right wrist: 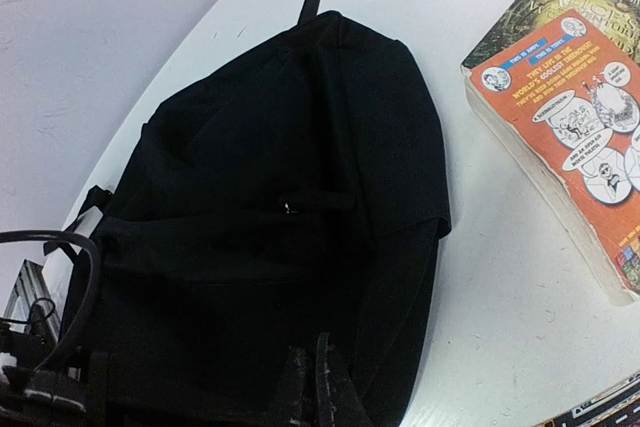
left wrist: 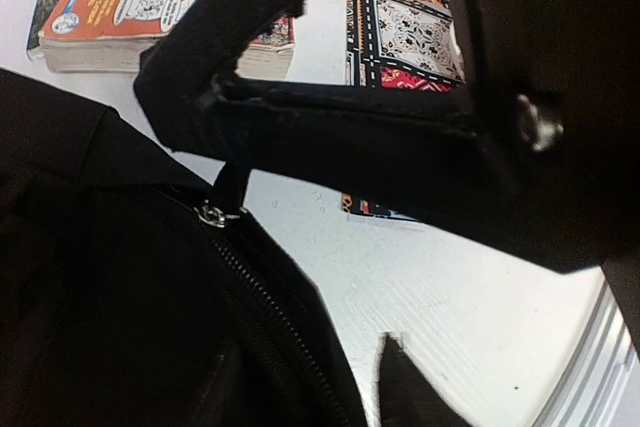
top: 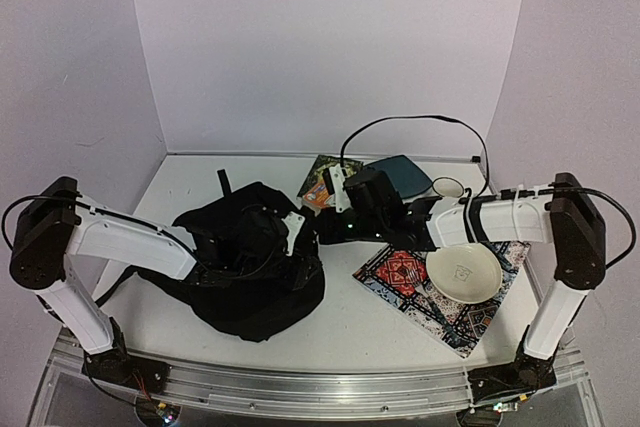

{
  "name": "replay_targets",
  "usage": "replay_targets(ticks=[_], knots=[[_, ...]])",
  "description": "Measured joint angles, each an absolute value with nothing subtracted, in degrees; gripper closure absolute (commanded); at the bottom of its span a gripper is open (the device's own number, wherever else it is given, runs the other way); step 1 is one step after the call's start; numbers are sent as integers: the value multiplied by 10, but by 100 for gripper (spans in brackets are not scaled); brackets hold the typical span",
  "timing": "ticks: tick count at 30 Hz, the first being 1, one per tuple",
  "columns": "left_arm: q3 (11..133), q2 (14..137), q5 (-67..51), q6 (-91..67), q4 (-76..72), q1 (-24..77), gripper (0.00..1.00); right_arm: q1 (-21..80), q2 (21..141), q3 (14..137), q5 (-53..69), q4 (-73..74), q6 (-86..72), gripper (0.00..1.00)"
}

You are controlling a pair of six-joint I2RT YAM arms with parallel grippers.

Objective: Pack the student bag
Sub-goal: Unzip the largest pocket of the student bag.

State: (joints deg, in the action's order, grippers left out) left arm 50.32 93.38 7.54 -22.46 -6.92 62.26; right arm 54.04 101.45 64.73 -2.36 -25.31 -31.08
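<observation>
Left-centre of white counter (top: pixel 190 172) occupied by large soft black fabric backpack (top: pixel 250 292). Right side blocked by flat patterned placemat (top: pixel 400 272) with white bowl (top: pixel 463 272) on it. Rear centre blocked by orange paperback (right wrist: pixel 560 127). Bare passage left between backpack and patterned placemat.

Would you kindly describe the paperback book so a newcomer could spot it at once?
Start at the big black backpack on the white table. Just beyond its far right corner a thick paperback lies flat. Its orange cartoon cover sets it apart from the plain teal pouch nearby.
</observation>
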Motion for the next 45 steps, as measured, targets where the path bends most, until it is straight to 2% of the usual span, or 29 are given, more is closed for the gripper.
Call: replay_targets(ticks=[2, 3, 8, 15, 24, 32, 33, 37, 42, 45], knots=[[505, 934, 75, -225, -65, 623, 97, 540, 1014, 647, -25, -252, -308, 100], [506, 934, 75, -223, -60, 623, 100, 540, 1014, 647, -28, -251, -306, 100], [497, 910, 57, -223, -24, 623, 100, 539, 1018, 654, -47, -236, -291, 100], [435, 775, 28, -230, 27, 627, 100, 531, 1083, 726, -47, -221, -273, 100], [364, 646, 40, -242, 67, 645, 100, 530, 1195, 851, 19, -199, -258, 100], [336, 597, 77, -251, 103, 649, 100, 530, 1236, 890, 62, -188, -267, 99], [335, 597, 80, -254, 106, 651, 99, 529, 1237, 890, 70, -188, -268, 96], [339, 619, 92, -270, 105, 663, 88, 518, 1237, 890, 91, -190, -268, 70], [384, 718, 101, -279, 90, 679, 88, 470, 1222, 870, 98, -201, -270, 56], [423, 777, 124, -284, 65, 678, 89, 455, 1171, 819, 88, -200, -275, 49]])
